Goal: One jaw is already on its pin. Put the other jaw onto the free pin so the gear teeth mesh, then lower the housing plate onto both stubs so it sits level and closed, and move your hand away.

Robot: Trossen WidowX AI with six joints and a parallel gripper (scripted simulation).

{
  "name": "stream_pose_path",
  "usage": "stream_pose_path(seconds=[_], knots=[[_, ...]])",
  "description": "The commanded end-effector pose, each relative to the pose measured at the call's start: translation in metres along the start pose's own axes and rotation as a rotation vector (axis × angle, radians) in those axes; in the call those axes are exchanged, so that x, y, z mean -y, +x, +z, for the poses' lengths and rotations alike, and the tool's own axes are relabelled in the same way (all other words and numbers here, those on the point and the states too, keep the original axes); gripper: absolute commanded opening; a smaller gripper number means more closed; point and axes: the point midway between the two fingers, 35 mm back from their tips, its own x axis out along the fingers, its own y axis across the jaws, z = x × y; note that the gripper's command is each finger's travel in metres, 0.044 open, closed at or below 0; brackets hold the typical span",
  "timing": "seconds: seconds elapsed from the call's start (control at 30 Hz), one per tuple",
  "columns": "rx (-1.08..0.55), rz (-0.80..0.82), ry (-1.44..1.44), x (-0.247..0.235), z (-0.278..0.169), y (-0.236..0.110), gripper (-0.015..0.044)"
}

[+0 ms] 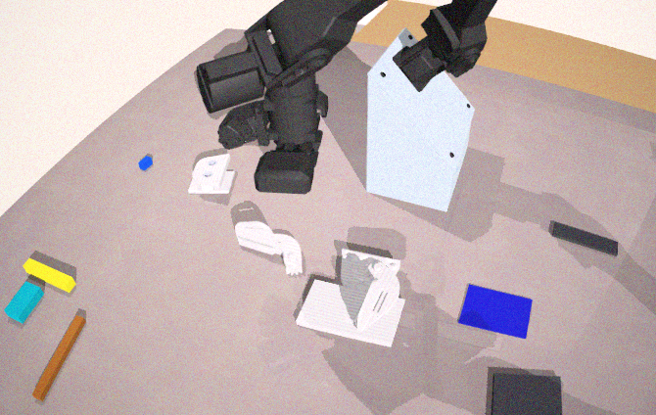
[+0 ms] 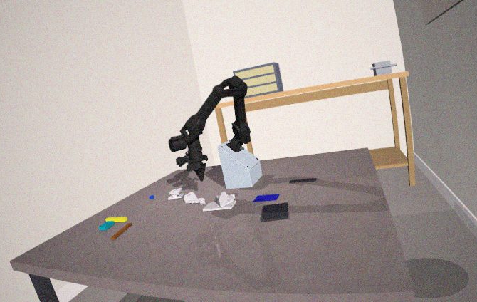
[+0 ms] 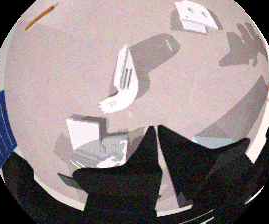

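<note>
My gripper (image 1: 284,177) (image 2: 201,178) (image 3: 155,129) is shut and empty, raised above the table beside the white parts. The loose white jaw (image 1: 261,238) (image 2: 191,198) (image 3: 126,82) lies on the table, between the plate and the base. The white base (image 1: 320,304) (image 2: 211,207) (image 3: 83,132) stands flat, with the other jaw (image 1: 380,299) on it near its upright part. The pins cannot be made out. The white housing plate (image 1: 210,172) (image 2: 176,194) (image 3: 197,13) stands apart on the far side of the loose jaw; two round marks show on its face.
The arm's pale blue pedestal (image 1: 413,139) (image 2: 235,169) stands behind. A small blue block (image 1: 145,162), yellow block (image 1: 48,274), teal block (image 1: 23,302) and brown bar (image 1: 60,355) lie left. A blue slab (image 1: 495,310), dark box (image 1: 527,393) and black bar (image 1: 584,238) lie right.
</note>
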Motion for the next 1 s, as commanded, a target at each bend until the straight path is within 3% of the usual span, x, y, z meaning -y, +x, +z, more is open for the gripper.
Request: stream_pose_path(seconds=[0.0,0.43,0.97], knots=[[0.0,0.0,0.0,0.0,0.0,0.0,0.0],[0.0,0.0,0.0,0.0,0.0,0.0,0.0],[0.0,0.0,0.0,0.0,0.0,0.0,0.042]])
